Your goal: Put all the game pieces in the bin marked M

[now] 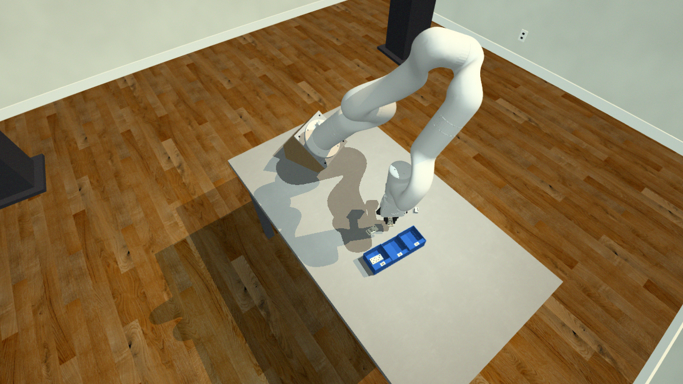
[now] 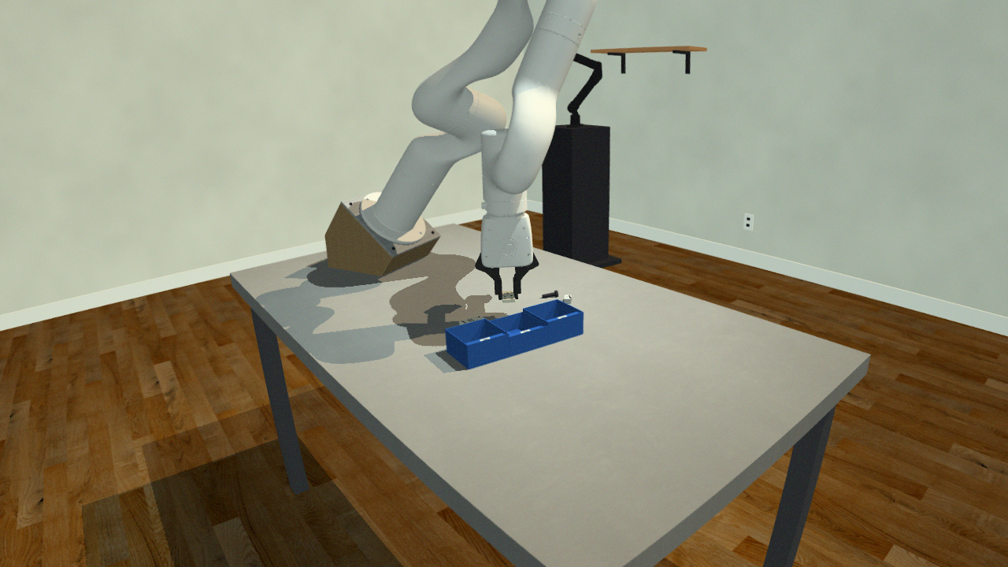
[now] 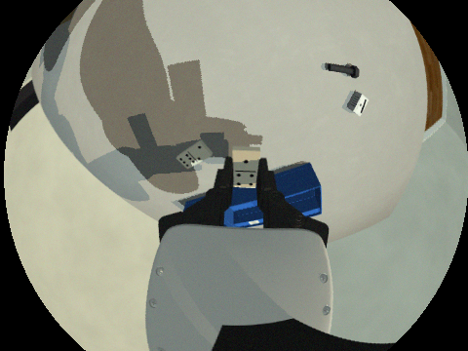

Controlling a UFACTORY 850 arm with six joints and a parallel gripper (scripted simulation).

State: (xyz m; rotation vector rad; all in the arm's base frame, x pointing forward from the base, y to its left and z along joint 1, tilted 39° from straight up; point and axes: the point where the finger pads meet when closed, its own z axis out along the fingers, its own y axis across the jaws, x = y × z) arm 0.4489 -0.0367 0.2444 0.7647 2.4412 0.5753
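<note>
Grey table (image 2: 634, 423) on dark legs. Tan arm base (image 2: 352, 246) at far left corner. Blue three-compartment bin (image 2: 514, 338) near middle. Spotted domino (image 3: 193, 155) just behind bin. Black bolt (image 3: 342, 68) and small white block (image 3: 357, 101) right of it.
</note>
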